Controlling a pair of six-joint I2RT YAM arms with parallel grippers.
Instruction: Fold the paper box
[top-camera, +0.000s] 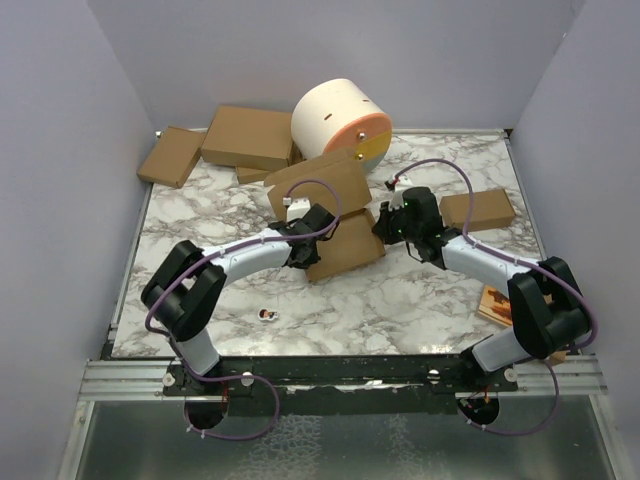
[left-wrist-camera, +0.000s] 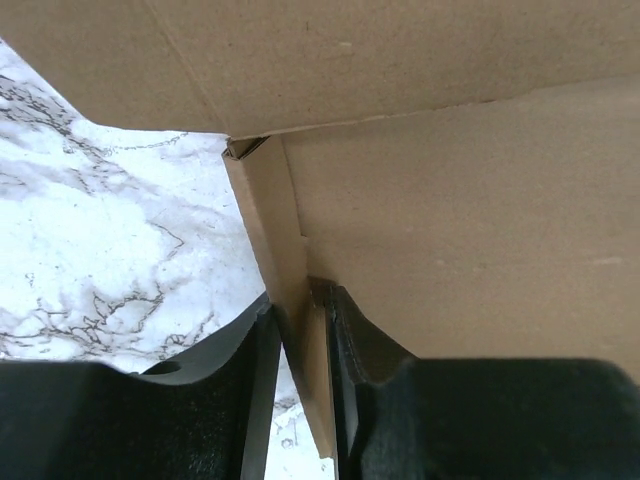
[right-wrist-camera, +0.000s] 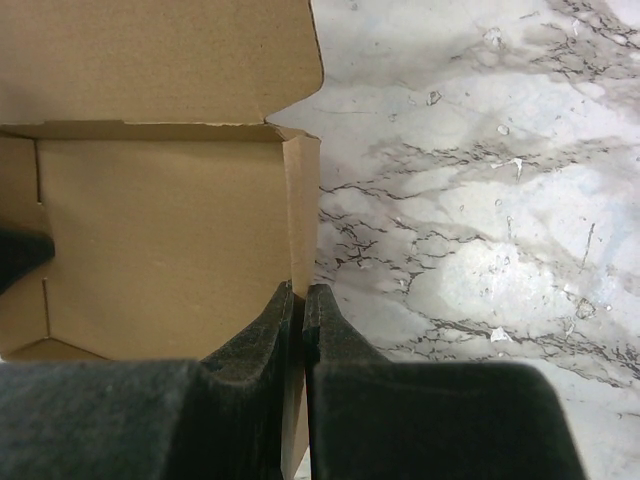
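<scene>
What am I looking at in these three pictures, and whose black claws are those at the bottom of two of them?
These are two black-and-white robot arms bolted to the near edge of a marble-patterned table. One picture looks down from above; the other two come from small cameras on each wrist, so the claws are each arm's own pincer. The left pincer is open around one side wall and the right pincer pinches the other side wall of the half-folded plain brown cardboard box, its lid flap standing up. Further back lie flat brown cartons, a white drum with an orange-and-yellow face, and, on the right, another small carton.
</scene>
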